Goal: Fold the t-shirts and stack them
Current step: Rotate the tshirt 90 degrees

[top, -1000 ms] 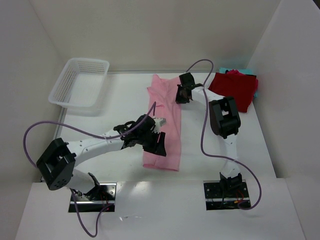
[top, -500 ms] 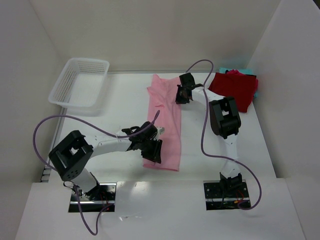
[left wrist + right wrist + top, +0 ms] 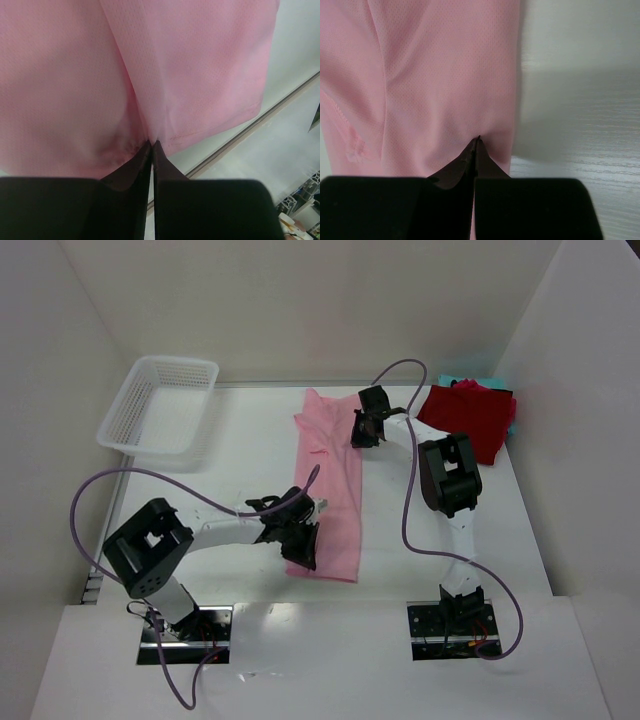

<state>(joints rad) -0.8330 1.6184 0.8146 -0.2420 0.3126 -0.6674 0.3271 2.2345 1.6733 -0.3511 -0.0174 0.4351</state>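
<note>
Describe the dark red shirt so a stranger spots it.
Find the far right corner of the white table. The dark red folded cloth shirt lies there, teal cloth showing at its edge. The long cloth shirt mid-table is light pink.

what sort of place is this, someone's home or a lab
Probably a robot lab cell, not a home: a white table boxed in by plain white panels, two robot arms mounted at its near edge, each pinching a pink t-shirt.

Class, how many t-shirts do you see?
4: a pink one mid-table, a dark red one at the far right, a magenta one and a teal one peeking from beneath it. Others may be hidden there.
</note>
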